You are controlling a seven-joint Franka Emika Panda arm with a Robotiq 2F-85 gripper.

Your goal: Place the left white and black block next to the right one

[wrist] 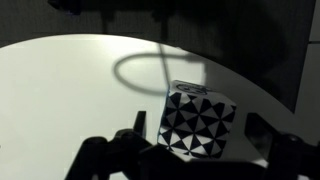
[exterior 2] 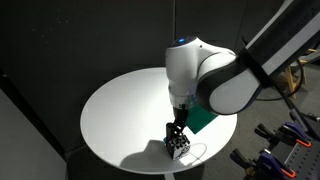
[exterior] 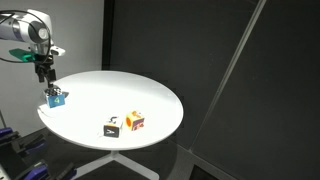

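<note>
The left white and black block is a small cube with a blue face, sitting near the edge of the round white table. In the wrist view its checkered face lies between my fingers with a gap on each side. My gripper is open and hovers just over it; both also show in an exterior view, the gripper above the cube. The right one, white on top with a black side, stands apart near the table's front.
An orange, red and yellow cube stands right beside the white-topped cube. The looped shadow of the arm's cable lies on the table past the checkered cube. A green object sits behind the arm. Dark curtains surround the table.
</note>
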